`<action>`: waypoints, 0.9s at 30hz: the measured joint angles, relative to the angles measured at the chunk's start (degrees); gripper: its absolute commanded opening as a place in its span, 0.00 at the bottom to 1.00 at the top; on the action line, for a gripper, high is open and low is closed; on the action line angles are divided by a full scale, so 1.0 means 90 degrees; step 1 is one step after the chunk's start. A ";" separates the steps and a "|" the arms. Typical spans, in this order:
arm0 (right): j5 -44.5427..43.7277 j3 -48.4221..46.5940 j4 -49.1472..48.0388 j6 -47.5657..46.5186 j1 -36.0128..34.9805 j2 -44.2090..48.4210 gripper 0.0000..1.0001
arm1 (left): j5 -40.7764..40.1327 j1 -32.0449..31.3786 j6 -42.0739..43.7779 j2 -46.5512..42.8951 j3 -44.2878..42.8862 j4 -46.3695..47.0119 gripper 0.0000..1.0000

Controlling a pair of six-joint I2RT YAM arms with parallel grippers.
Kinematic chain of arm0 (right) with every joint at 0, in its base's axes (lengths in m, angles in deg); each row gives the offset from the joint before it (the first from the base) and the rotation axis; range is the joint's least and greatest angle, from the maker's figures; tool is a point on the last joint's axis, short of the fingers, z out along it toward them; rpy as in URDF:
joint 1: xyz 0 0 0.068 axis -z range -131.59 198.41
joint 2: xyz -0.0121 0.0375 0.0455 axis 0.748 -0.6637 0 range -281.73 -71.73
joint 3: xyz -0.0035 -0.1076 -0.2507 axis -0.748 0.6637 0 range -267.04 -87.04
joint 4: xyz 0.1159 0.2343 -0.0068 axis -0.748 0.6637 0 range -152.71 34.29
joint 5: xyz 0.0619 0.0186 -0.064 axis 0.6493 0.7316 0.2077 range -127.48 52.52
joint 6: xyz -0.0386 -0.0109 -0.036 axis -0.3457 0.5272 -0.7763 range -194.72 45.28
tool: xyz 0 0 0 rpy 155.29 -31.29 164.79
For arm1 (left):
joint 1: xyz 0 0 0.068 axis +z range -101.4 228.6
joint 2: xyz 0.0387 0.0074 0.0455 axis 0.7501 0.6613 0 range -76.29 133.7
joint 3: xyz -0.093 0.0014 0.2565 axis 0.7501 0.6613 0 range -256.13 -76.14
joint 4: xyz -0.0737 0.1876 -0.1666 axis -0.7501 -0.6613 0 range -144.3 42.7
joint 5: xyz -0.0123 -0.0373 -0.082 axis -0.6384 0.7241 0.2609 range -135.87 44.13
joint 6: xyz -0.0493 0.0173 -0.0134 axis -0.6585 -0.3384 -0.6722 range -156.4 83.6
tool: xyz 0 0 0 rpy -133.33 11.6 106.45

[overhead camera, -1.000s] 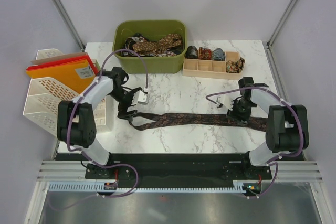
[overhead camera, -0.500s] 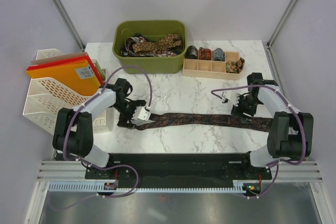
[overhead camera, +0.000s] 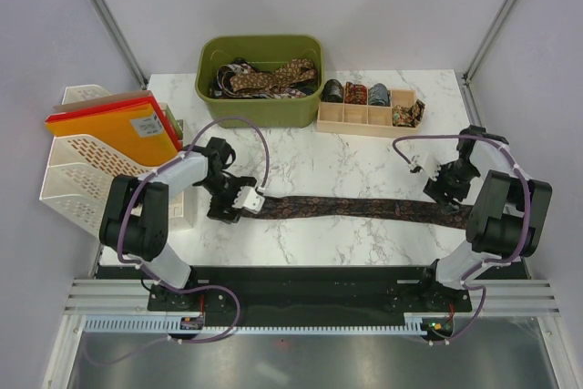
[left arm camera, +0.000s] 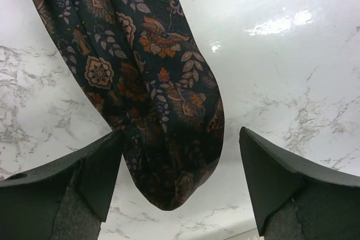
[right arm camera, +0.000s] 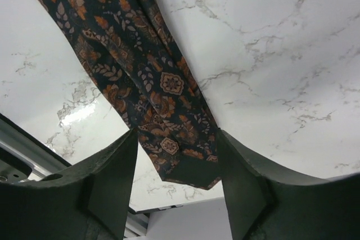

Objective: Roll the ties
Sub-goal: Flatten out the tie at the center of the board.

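One dark brown patterned tie [overhead camera: 355,208] lies flat and nearly straight across the marble table [overhead camera: 346,166]. My left gripper [overhead camera: 226,210] is open low over its left end. In the left wrist view the rounded tie end [left arm camera: 152,94] lies between the spread fingers of the gripper [left arm camera: 180,164], against the left finger [left arm camera: 101,167]. My right gripper [overhead camera: 459,201] is open over the right end. In the right wrist view the pointed tie tip [right arm camera: 163,111] lies flat between the fingers of the gripper [right arm camera: 179,155], its edges touching both.
A green bin [overhead camera: 264,112] holding several loose ties stands at the back. A wooden tray [overhead camera: 364,127] with rolled ties [overhead camera: 355,93] is to its right. A white file rack [overhead camera: 77,170] with orange folders stands at the left. The right tie end lies near the table's right edge.
The right gripper moved right along the tie to its tip. The left gripper came down over the other end. The tie went from wavy to nearly straight.
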 measured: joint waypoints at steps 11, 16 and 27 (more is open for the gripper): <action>0.0199 0.0294 -0.0665 0.0260 -0.0002 -0.0153 0.41 | 0.0092 -0.0012 -0.0396 0.0083 -0.0211 -0.0034 0.89; 0.0301 0.0440 -0.0818 0.0328 -0.0032 -0.0151 0.04 | 0.0126 -0.0022 -0.0680 0.0233 -0.0306 -0.0056 0.85; 0.0325 0.0435 -0.0636 0.0228 -0.0034 0.0075 0.00 | 0.0175 -0.0015 -0.1477 0.0544 -0.0712 -0.0199 0.84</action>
